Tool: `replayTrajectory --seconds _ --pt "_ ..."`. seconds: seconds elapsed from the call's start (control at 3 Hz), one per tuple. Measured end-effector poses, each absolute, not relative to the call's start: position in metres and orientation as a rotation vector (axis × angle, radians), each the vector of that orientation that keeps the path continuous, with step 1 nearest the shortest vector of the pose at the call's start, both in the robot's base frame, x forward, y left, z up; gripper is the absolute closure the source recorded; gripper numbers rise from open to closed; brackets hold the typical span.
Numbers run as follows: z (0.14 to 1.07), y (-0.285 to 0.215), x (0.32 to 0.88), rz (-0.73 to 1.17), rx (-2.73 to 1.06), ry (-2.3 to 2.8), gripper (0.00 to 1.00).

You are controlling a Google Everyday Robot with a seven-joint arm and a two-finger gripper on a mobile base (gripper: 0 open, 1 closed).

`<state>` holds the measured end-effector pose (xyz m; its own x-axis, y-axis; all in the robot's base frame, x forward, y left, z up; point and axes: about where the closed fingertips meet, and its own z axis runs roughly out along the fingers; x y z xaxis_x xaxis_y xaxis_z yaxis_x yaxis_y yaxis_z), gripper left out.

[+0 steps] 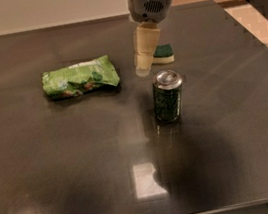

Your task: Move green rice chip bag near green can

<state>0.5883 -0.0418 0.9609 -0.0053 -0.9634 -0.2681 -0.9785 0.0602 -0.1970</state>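
Observation:
The green rice chip bag [80,77] lies flat on the dark table [57,166], left of centre. The green can [168,96] stands upright to its right, a short gap away. My gripper [143,69] hangs from the arm coming in at the top, its pale fingers pointing down. It is above the table between the bag and the can, just right of the bag's right end and up-left of the can's top. It holds nothing that I can see.
A yellow sponge with a dark green top [162,54] lies behind the gripper, partly hidden by it. The table's right edge [266,47] runs along a pale floor. Bright light spots reflect on the table near the front.

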Motion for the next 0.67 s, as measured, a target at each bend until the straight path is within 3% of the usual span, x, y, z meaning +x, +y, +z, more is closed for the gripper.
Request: replayTrajectory --seconds 0.67 --pt "0.929 0.014 0.622 0.096 -2.005 2.011 0.0"
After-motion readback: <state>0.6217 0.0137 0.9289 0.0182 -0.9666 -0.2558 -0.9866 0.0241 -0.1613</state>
